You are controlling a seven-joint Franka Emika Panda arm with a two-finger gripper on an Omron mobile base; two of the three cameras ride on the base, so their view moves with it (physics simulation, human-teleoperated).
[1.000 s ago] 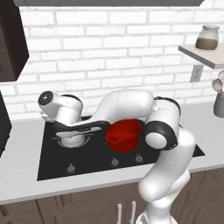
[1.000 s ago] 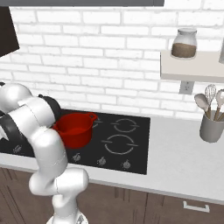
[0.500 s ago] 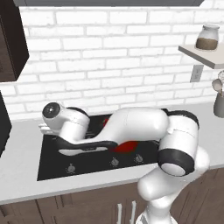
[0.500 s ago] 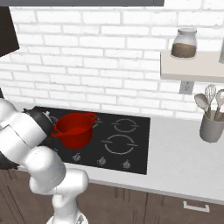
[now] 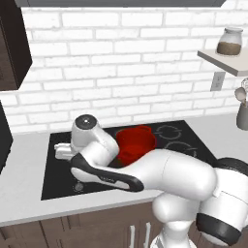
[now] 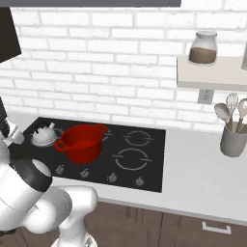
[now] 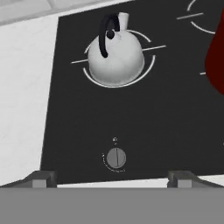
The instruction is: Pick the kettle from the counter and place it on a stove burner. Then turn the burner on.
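Counter [image 6: 193, 178]: light slab around the hob, off both sides of the gripper.

Stove [image 7: 144, 122]: black glass directly under the gripper, running ahead of it.

Pot [image 6: 80, 142]: red, two-handled, ahead and to one side of the gripper; its dark red edge cuts into the hand view's margin. It sits just beside the kettle.

Kettle [image 7: 115, 59]: ahead of the gripper, upright on a white ring [image 7: 151, 65], dark handle up, spout pointing away. The placing looks done. Whether this ring is the largest burner I cannot tell from here.

Knob [image 7: 116, 158]: small grey, round, on the stove's near edge, just ahead of the gripper and roughly centred between the finger tips.

Gripper [image 7: 112, 179]: jaws spread wide, nothing between them, tips hovering at the stove's front edge, clear of the knob.

Judgement: the step in hand is the knob turn.

Risks:
- Wrong knob: several sit in a row, and this one may not serve the kettle's ring.
- Wide jaws closing off-centre would slip off the small knob, or twist it only part way.
- Coming down too hard presses the tips into the glass.
- A wide arm swing could clip the pot or nudge the kettle off its ring.
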